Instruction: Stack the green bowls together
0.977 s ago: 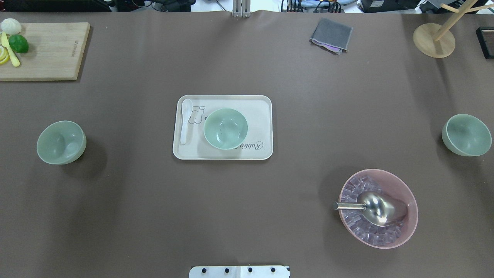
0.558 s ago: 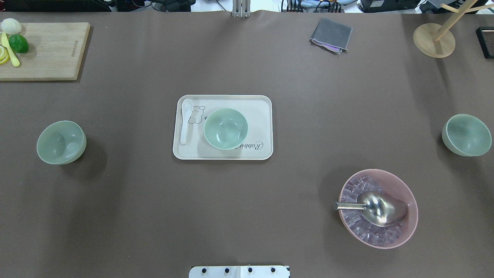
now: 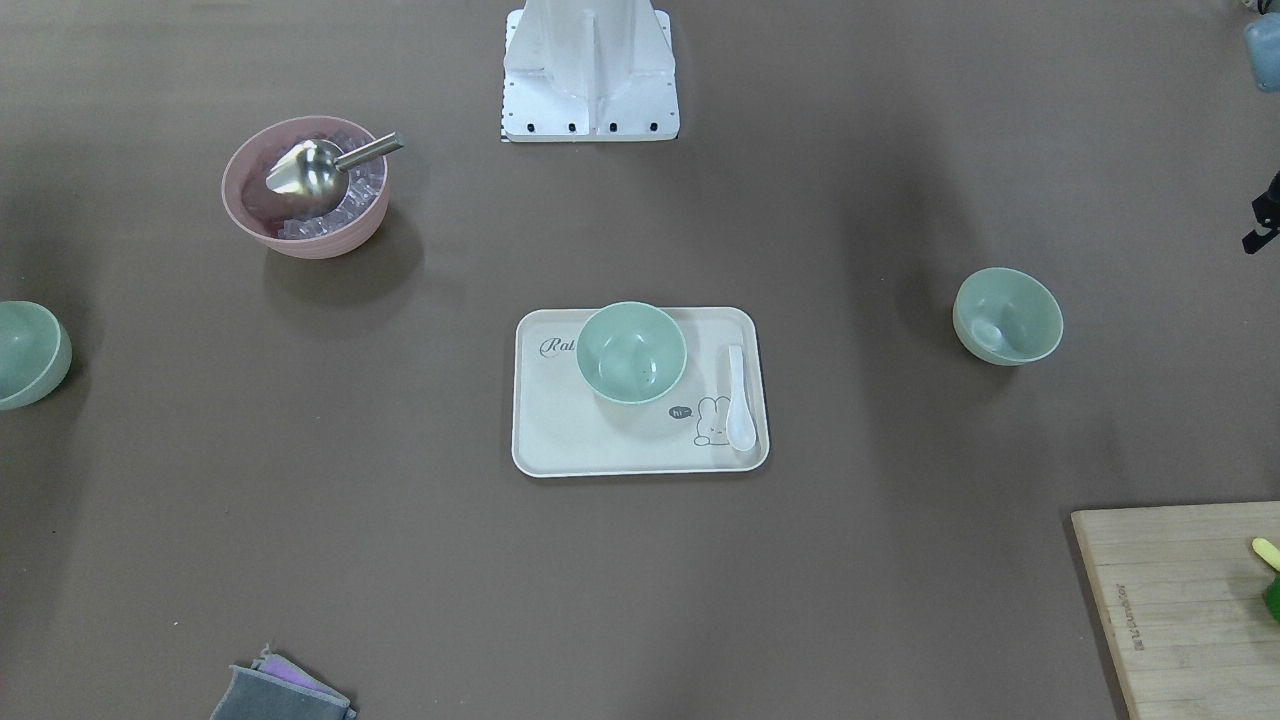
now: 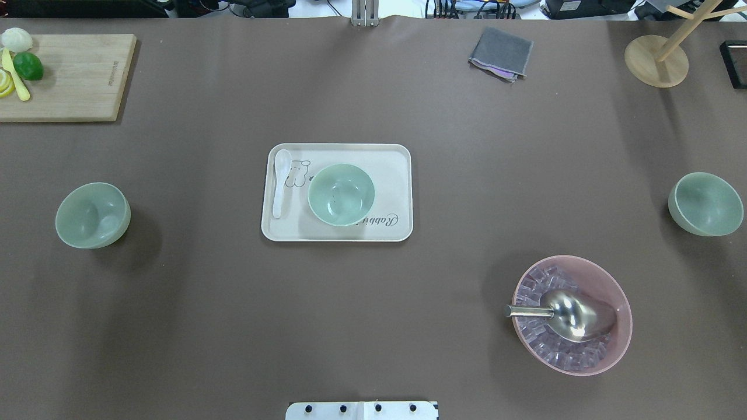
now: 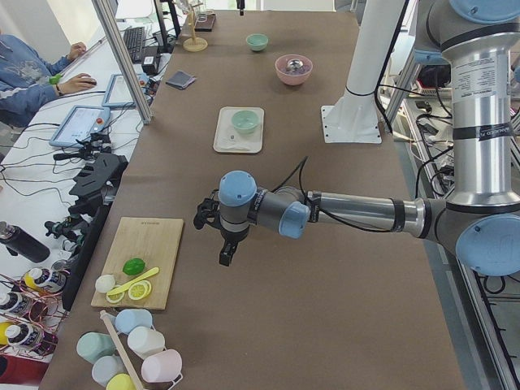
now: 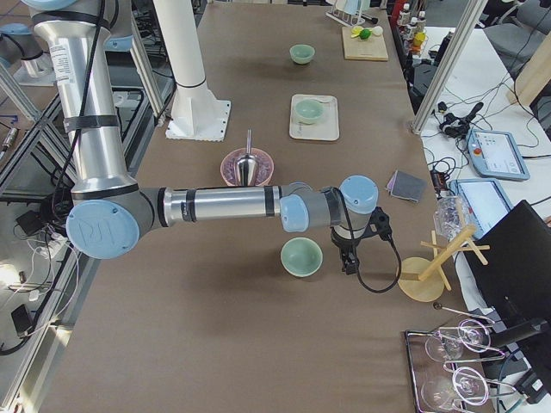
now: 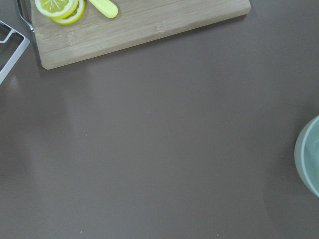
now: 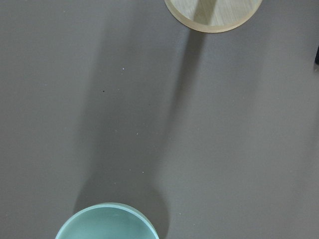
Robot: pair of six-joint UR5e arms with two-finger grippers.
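Observation:
Three pale green bowls stand apart and upright. One bowl (image 4: 341, 194) sits on the cream tray (image 4: 397, 175) in the middle. One bowl (image 4: 92, 214) stands at the table's left and one bowl (image 4: 705, 203) at the far right. My left gripper (image 5: 227, 255) hangs above the left end of the table, and the left bowl's rim (image 7: 310, 157) shows at its wrist view's right edge. My right gripper (image 6: 349, 261) hangs just beyond the right bowl (image 6: 302, 256), which shows at the bottom of its wrist view (image 8: 107, 224). I cannot tell if either gripper is open or shut.
A white spoon (image 4: 281, 181) lies on the tray. A pink bowl (image 4: 607, 280) with ice and a metal scoop stands front right. A cutting board (image 4: 76, 76) with lemon and lime lies far left, a grey cloth (image 4: 501, 52) at the back, and a wooden stand (image 4: 655, 61) far right.

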